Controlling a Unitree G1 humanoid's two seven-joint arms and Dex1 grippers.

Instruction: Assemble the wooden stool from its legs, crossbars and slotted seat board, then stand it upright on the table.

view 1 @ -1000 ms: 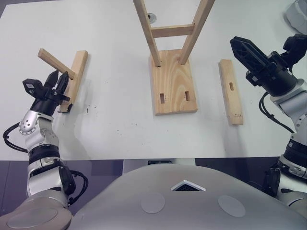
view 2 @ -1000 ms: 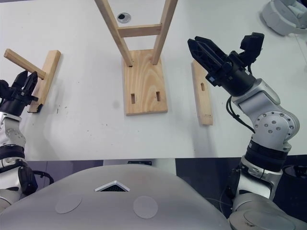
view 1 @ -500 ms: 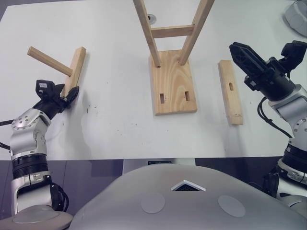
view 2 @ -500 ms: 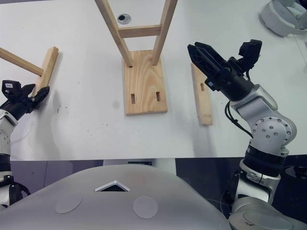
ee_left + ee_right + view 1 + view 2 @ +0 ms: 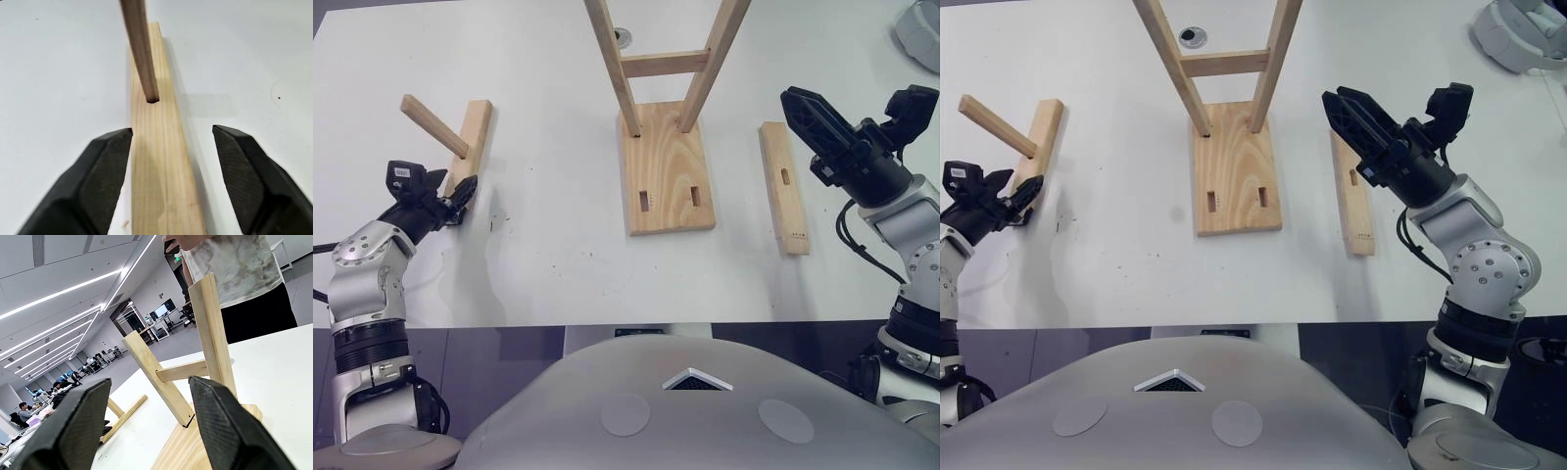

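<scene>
So what the next move hangs on: the pale wooden leg lying flat (image 5: 470,142) runs lengthwise from the left gripper (image 5: 171,139) out toward 12 o'clock, with a thin wooden crossbar (image 5: 433,124) plugged into its slot and sticking up toward 10. The black fingers (image 5: 105,161) are spread wide on either side of the leg's near end, not touching it, so a straight close across its width looks right to me. That piece sits at 9 o'clock from the light slotted seat board (image 5: 671,181), well apart, and the left arm is clearly the nearer one. The right gripper (image 5: 149,387) hovers spread open by the loose wooden leg (image 5: 784,201) at 3 o'clock of the board
</scene>
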